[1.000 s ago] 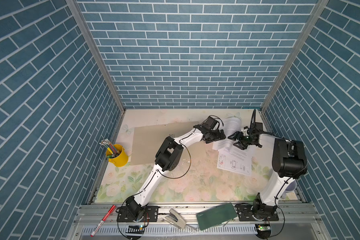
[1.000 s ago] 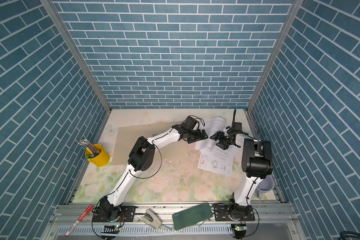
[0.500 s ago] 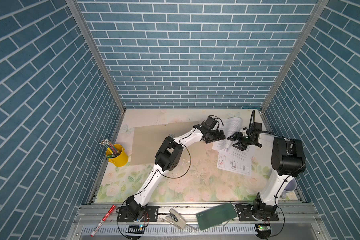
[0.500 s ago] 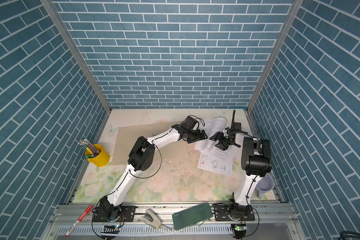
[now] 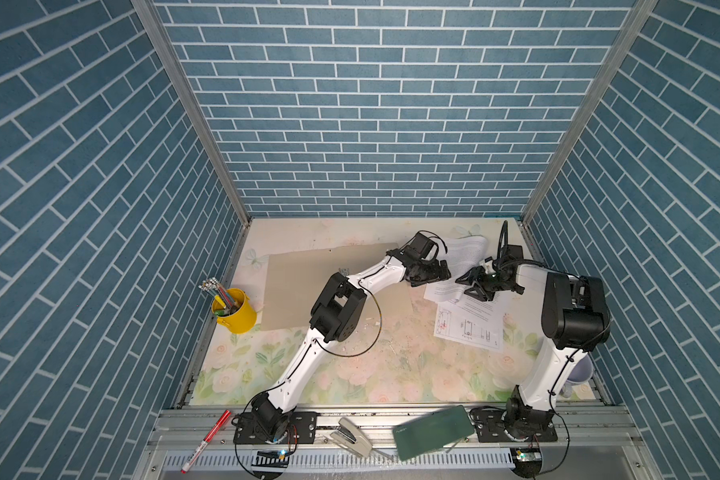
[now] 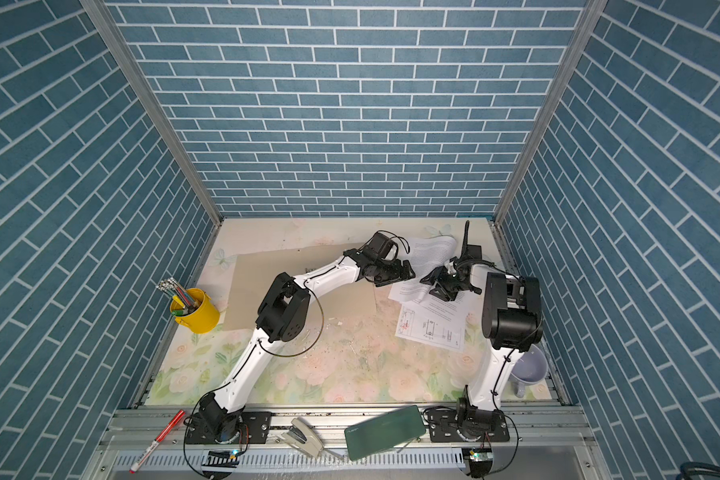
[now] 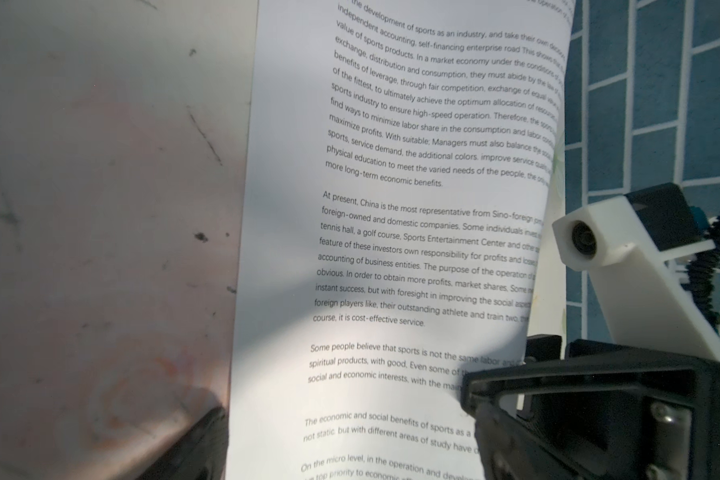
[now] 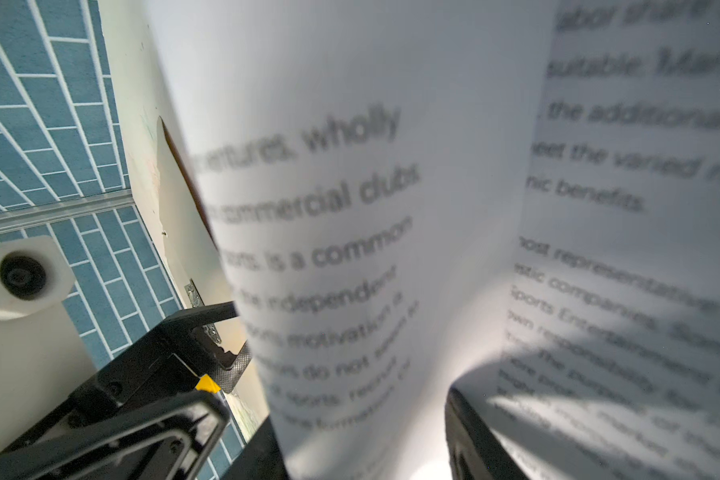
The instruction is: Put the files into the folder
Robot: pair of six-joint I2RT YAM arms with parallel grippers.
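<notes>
Folder (image 5: 300, 291) open and flat; files (image 5: 468, 328) outside it, just beside its right edge, one printed sheet (image 5: 466, 253) bowed upward. Left gripper (image 5: 444, 270) between folder and bowed sheet, jaws spread, released. Right gripper (image 5: 470, 286) astride the bowed sheet, beyond the folder; grip impossible to tell.

Tan folder (image 5: 300, 286) lies flat; white files (image 5: 468, 328) overlap beside it, one curled.

Folder (image 5: 296, 291) left of the files (image 5: 470, 322), pencil cup (image 5: 235, 316) farther left.
</notes>
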